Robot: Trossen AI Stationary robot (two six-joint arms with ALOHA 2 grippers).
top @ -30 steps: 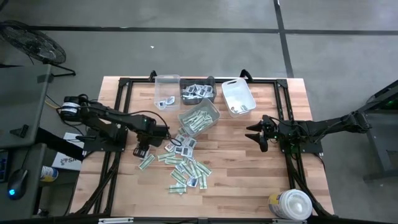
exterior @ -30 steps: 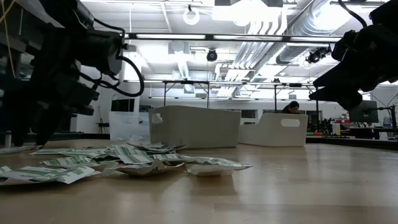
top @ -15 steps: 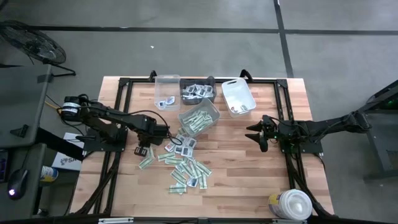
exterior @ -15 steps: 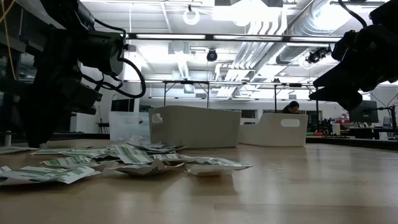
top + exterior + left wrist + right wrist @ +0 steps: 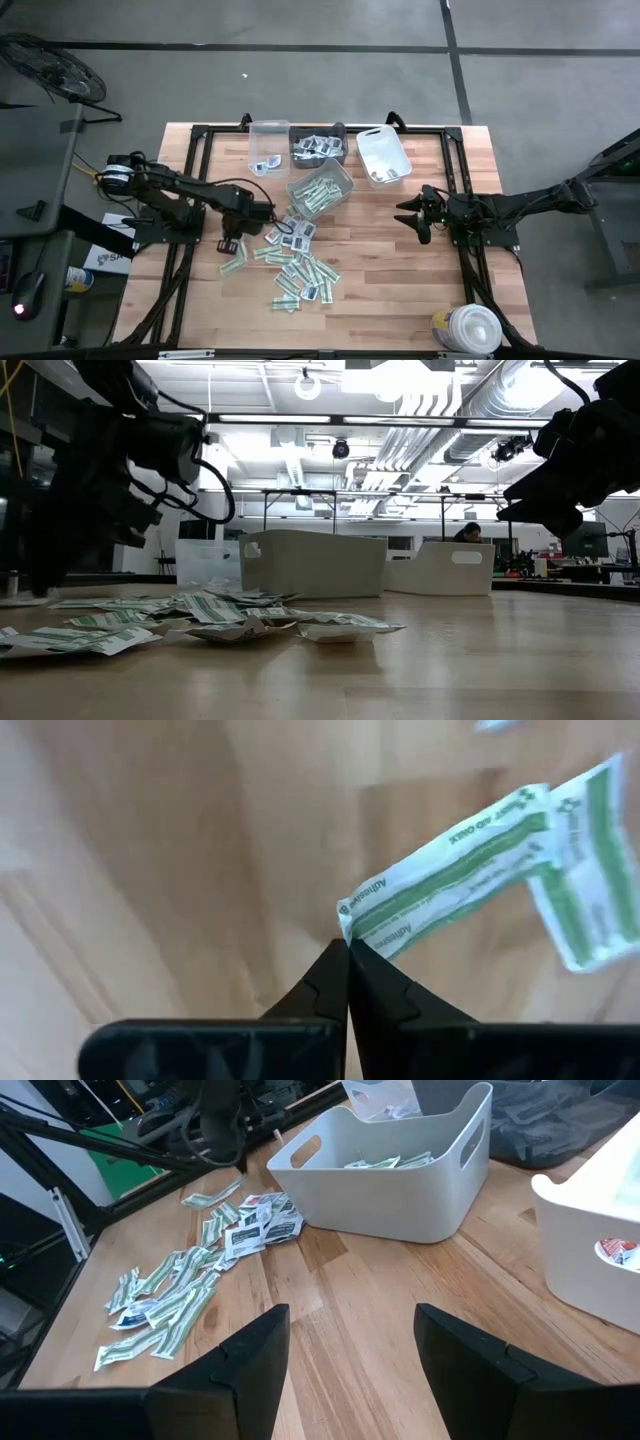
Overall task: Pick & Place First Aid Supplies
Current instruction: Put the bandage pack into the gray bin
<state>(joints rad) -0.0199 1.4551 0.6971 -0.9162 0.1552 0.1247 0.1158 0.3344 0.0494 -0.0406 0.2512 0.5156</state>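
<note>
Pinching a strip (image 5: pixel 450 870) by its end, left gripper (image 5: pixel 347 952) closed on it.
Strip is sitting near the table's (image 5: pixel 400 280) left edge beside the packets (image 5: pixel 295 262); right gripper (image 5: pixel 350 1342) is hanging open near the right edge.

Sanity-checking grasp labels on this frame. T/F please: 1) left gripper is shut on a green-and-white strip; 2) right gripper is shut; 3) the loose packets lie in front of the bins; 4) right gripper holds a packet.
1) True: the left gripper pinches the corner of a green-and-white strip.
2) False: the right gripper is open.
3) True: the loose packets lie on the table in front of the bins.
4) False: it is empty, off to the side.
</note>
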